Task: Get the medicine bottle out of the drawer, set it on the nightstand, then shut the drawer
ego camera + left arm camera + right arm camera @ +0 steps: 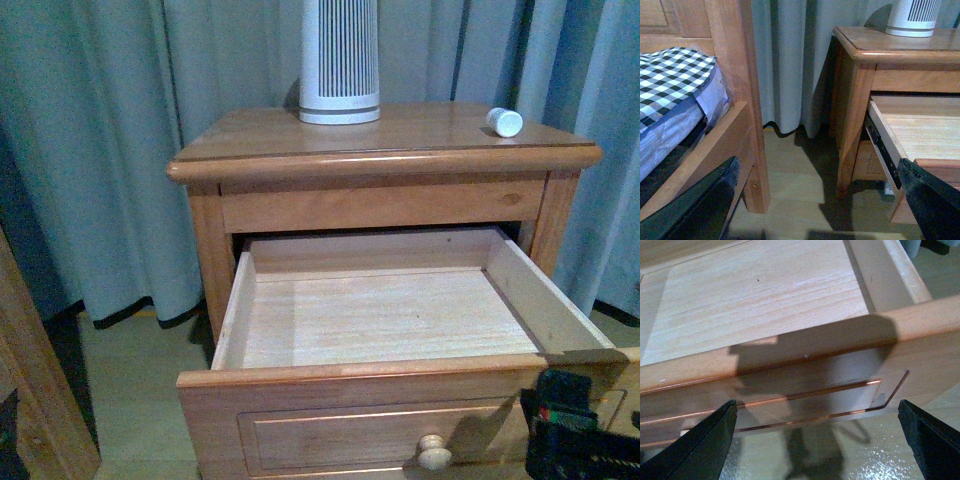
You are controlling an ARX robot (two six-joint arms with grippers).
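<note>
The small white medicine bottle (505,122) lies on its side on the nightstand (250,130) top, near the right back corner. The upper drawer (390,315) is pulled fully out, and its pale wood floor is bare. Its round knob (434,452) shows at the bottom of the front view. My right gripper (817,440) is open, hovering just in front of the drawer's front panel (805,385), right of the knob; in the front view it appears as a black shape (580,430). My left gripper (820,205) is open, low beside the nightstand, holding nothing.
A tall white ribbed device (339,60) stands at the back of the nightstand top. A wooden bed frame (735,95) with a checked mattress (670,85) stands to the left. Blue-teal curtains (100,150) hang behind. Pale floor (790,185) lies between bed and nightstand.
</note>
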